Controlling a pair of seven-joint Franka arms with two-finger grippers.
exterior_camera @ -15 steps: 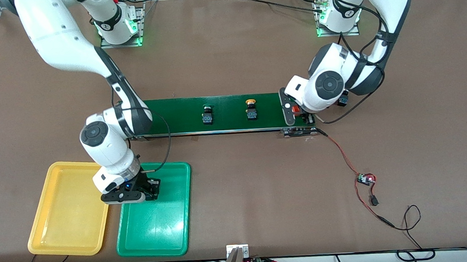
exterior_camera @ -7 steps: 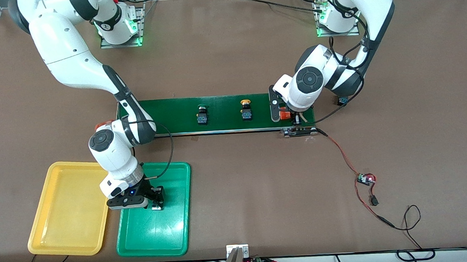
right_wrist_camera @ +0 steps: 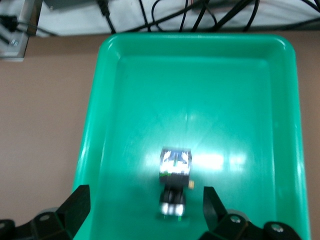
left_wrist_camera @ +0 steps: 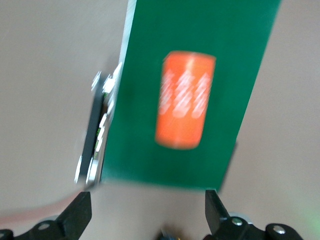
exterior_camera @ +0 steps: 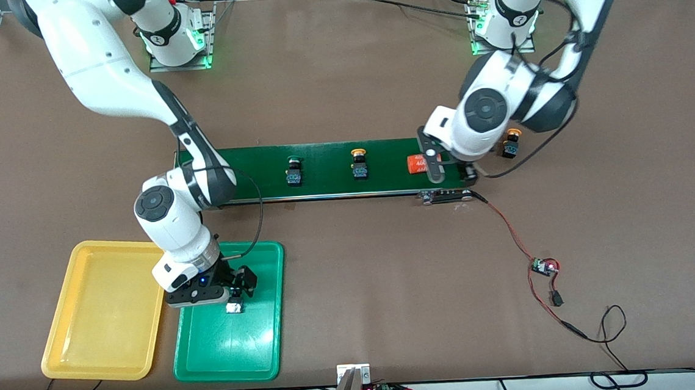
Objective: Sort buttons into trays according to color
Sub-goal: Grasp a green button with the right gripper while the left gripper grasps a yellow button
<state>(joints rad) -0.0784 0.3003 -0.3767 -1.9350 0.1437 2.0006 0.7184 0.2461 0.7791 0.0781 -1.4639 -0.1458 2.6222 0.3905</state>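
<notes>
My right gripper (exterior_camera: 239,291) is open, low over the green tray (exterior_camera: 230,350). A button (exterior_camera: 233,307) lies on its side in that tray, free between the spread fingers; the right wrist view shows the button (right_wrist_camera: 175,182), the gripper (right_wrist_camera: 145,215) and the tray (right_wrist_camera: 250,100). The yellow tray (exterior_camera: 105,310) beside it holds nothing. A green-capped button (exterior_camera: 293,171) and a yellow-capped button (exterior_camera: 358,163) stand on the belt. Another yellow-capped button (exterior_camera: 510,145) stands on the table off the belt's end. My left gripper (exterior_camera: 453,172) is open over that end, also seen in the left wrist view (left_wrist_camera: 145,220).
The long dark-green conveyor belt (exterior_camera: 328,181) crosses the table's middle. An orange cylinder (exterior_camera: 419,163) lies on it near the left arm's end; it also shows in the left wrist view (left_wrist_camera: 185,105). A red wire runs to a small circuit board (exterior_camera: 543,266).
My right gripper opened and left the button in the green tray. My left gripper let go of the orange cylinder on the belt and drew back. The two buttons on the belt moved toward the right arm's end.
</notes>
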